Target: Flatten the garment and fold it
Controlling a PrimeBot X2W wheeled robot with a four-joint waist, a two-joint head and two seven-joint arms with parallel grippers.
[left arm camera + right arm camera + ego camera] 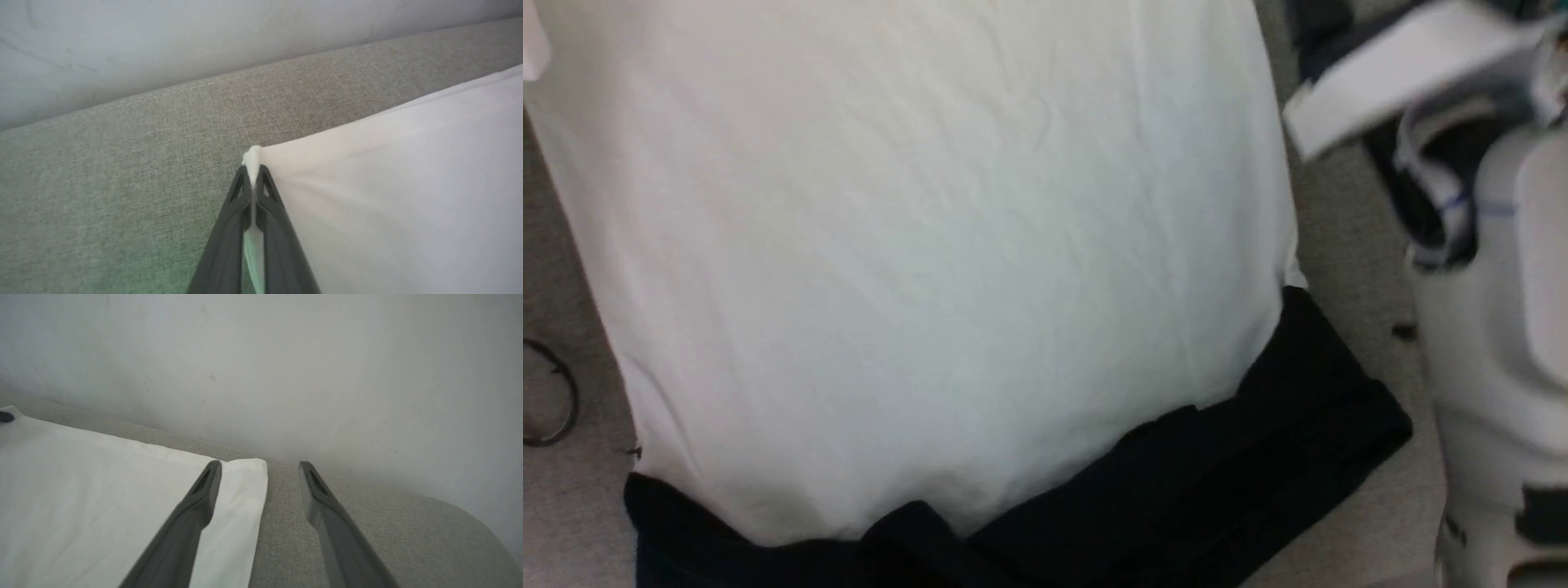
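Observation:
The garment point(947, 245) lies spread on a grey cushioned surface, its white body flat and its black sleeves point(1217, 465) bunched along the near edge. In the left wrist view my left gripper point(253, 167) is shut on a white corner of the garment point(408, 183), a pinch of cloth sticking out past the tips. My right gripper point(259, 469) is open and straddles the edge of another white corner point(245, 473). One of its fingers is over the cloth, the other over the grey surface. Nothing is held between them.
The grey upholstered surface point(102, 183) ends at a stitched edge against a pale wall point(286, 355) just beyond both corners. A dark ring of cord point(556, 392) lies left of the garment. My pale right arm reaches in at the right.

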